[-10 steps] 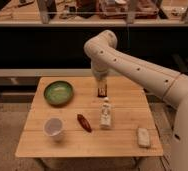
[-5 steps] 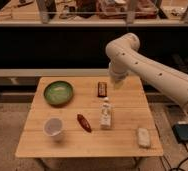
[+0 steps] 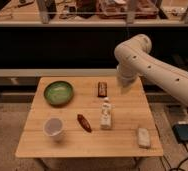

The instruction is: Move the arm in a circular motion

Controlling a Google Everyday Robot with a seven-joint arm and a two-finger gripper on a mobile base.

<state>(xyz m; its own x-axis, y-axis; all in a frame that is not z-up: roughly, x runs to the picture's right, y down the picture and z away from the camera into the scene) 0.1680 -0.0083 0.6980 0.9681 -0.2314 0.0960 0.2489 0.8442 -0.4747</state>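
— What has changed?
— The arm (image 3: 157,75) has swung further right, so its gripper (image 3: 123,84) now hangs over the worktop's (image 3: 87,145) far right part, beside the brown snack bar (image 3: 102,89) rather than above it.
— Is the gripper spread or pressed together?
— I cannot tell.
— And front to back?
— A clear cup (image 3: 53,128) and a pale packet (image 3: 143,137) sit nearest. Behind them are a dark red oblong item (image 3: 84,122) and a white bottle (image 3: 106,114), then the green bowl (image 3: 58,92). The arm reaches in from the right.
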